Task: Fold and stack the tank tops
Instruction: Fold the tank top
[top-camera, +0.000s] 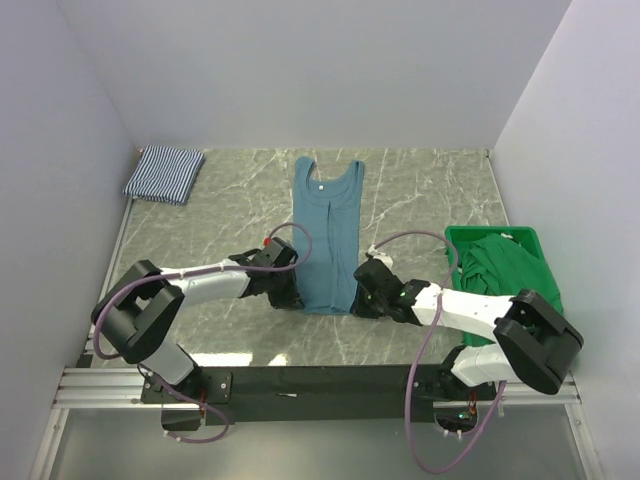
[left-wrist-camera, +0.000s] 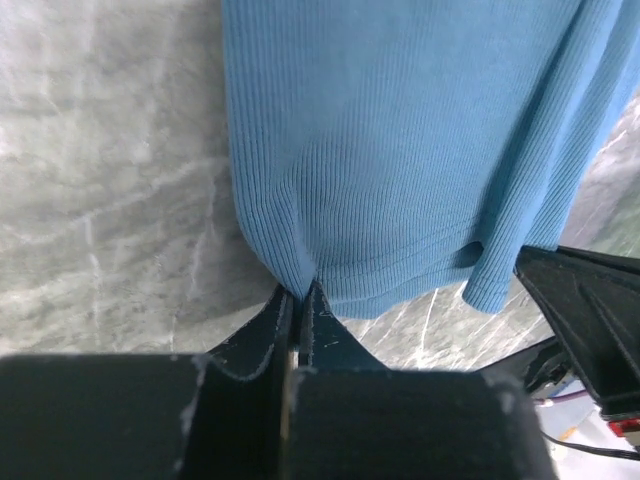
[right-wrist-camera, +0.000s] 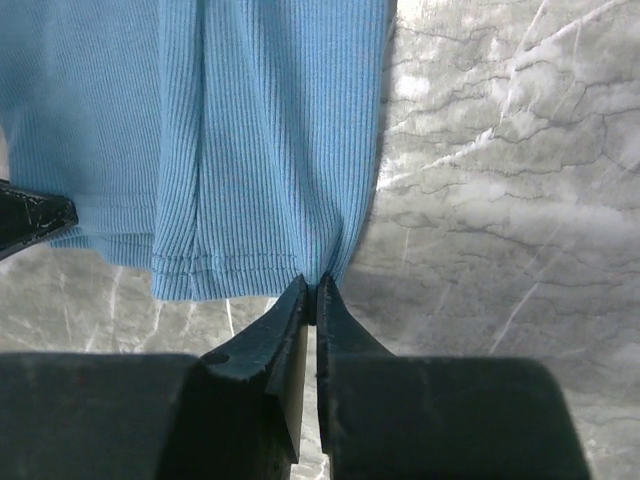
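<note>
The teal-blue tank top (top-camera: 326, 235) lies lengthwise in the middle of the table, folded narrow, neck at the far end. My left gripper (top-camera: 287, 292) is shut on its near left hem corner (left-wrist-camera: 300, 280). My right gripper (top-camera: 362, 298) is shut on the near right hem corner (right-wrist-camera: 318, 272). Both corners are pinched between the fingertips and lifted slightly off the marble. The striped navy-and-white tank top (top-camera: 165, 173) lies folded at the far left corner.
A green crate (top-camera: 525, 245) with green cloth (top-camera: 505, 270) in it stands at the right edge. White walls close the table on the left, back and right. The right gripper's fingers (left-wrist-camera: 590, 320) show at the left wrist view's lower right.
</note>
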